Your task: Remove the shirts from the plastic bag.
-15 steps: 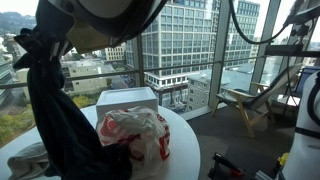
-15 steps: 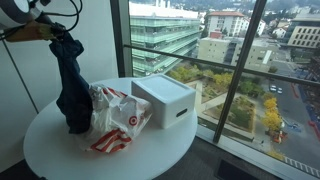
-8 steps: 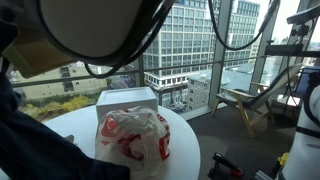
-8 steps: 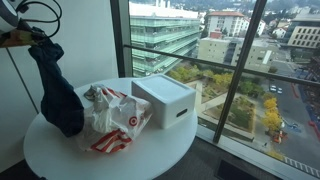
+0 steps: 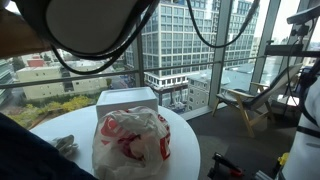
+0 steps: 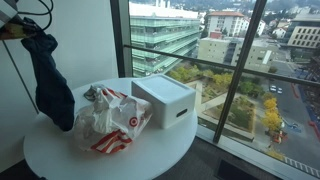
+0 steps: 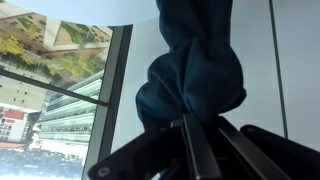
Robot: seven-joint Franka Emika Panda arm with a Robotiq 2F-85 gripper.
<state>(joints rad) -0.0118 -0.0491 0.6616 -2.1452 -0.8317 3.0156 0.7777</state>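
My gripper [image 6: 22, 27] is high at the upper left in an exterior view, shut on the top of a dark navy shirt [image 6: 52, 85]. The shirt hangs down long and limp, its lower end above the table's left side, clear of the plastic bag [image 6: 112, 120]. In the wrist view the navy shirt [image 7: 192, 75] is bunched between the two fingers [image 7: 197, 150] of the gripper [image 7: 190, 128]. The wrinkly white bag with red print [image 5: 130, 140] lies slumped on the round white table [image 6: 110, 165]. I cannot make out what is inside it.
A white rectangular box [image 6: 165, 100] stands on the table right behind the bag, toward the window. A pale grey-green cloth [image 5: 65, 145] lies beside the bag. The arm and its cables [image 5: 80, 25] fill the top of an exterior view. A wooden chair [image 5: 240, 105] stands on the floor.
The gripper has moved away from the bag with the navy shirt. The shirt's lower end, which rested on the table beside the bag, now hangs free.
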